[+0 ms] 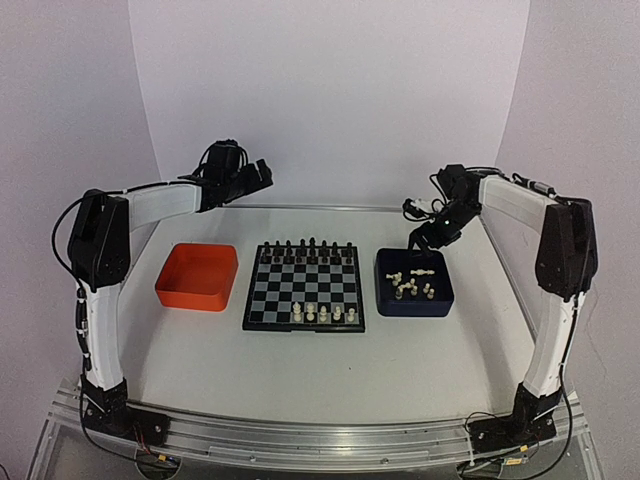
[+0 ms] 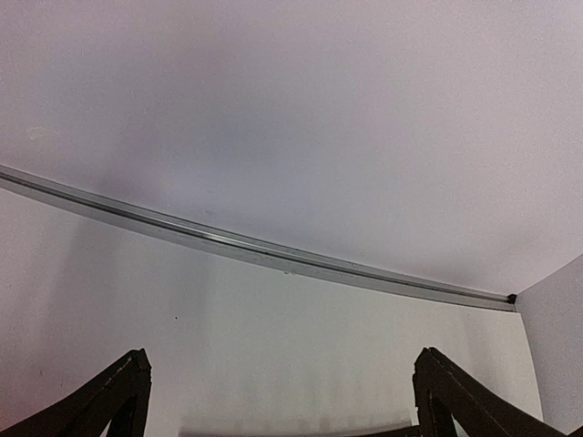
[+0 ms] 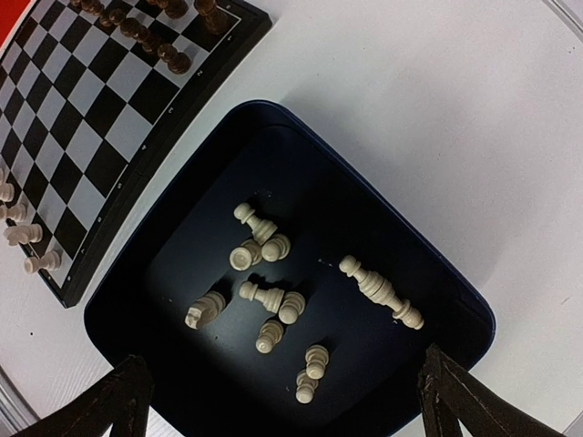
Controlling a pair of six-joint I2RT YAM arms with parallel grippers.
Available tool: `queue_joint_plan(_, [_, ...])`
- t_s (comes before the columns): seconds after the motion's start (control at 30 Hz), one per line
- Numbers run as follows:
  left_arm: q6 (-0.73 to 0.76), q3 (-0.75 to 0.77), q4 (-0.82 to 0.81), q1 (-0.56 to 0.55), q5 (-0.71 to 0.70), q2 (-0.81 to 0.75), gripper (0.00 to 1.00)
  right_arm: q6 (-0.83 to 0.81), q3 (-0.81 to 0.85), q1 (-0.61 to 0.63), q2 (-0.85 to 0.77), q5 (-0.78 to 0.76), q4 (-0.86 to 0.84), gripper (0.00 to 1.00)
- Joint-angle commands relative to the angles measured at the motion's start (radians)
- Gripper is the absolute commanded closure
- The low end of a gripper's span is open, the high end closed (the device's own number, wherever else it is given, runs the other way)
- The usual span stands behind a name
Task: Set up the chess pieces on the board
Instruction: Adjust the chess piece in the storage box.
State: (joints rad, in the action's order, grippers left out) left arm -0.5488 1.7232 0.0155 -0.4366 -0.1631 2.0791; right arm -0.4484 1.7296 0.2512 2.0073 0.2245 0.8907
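**Entry: right-hand pick, cream men**

- **Right gripper** (image 1: 426, 240): jaws spread fully and holding nothing. I have it hanging over the far edge of the dark blue tray (image 1: 414, 311), pointed down into it.
- **Left gripper** (image 1: 262, 172): jaws also fully apart and empty. It is raised at the far left, well away from everything, and its own camera shows only bare table and wall.
- **Chess pieces** (image 3: 264, 295): about a dozen cream men lie loose on the tray floor, some of them tipped over. Five more stand on the near row of the board (image 1: 300, 285). The black chessmen (image 1: 305, 246) fill the far row.
- **Board**: centre of the table, just left of the dark blue tray. The orange tray (image 1: 197, 297) is on its other side.
- **Key relation**: the loose men lie below the right gripper and slightly nearer than it, framed between its fingers in the wrist view. Two taller pieces (image 3: 372, 280) lie end to end in the far part of the tray, with their long axis running left to right. The fingers sit at a slant to that axis.
- **Judgement**: this is the right arm's job, as it is far closer. I would turn the wrist to straddle a piece across its length, then descend.
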Motion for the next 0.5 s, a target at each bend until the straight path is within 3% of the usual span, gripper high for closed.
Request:
queue_joint_plan(0.0, [0.02, 0.056, -0.035, 0.012, -0.007, 0.005, 0.0, -0.01, 0.063, -0.004, 0.019, 0.005, 0.06, 0.02])
queue_joint_plan(0.47, [0.028, 0.034, -0.052, 0.021, 0.011, -0.005, 0.0, -0.006, 0.088, -0.004, 0.035, -0.021, 0.1, 0.02])
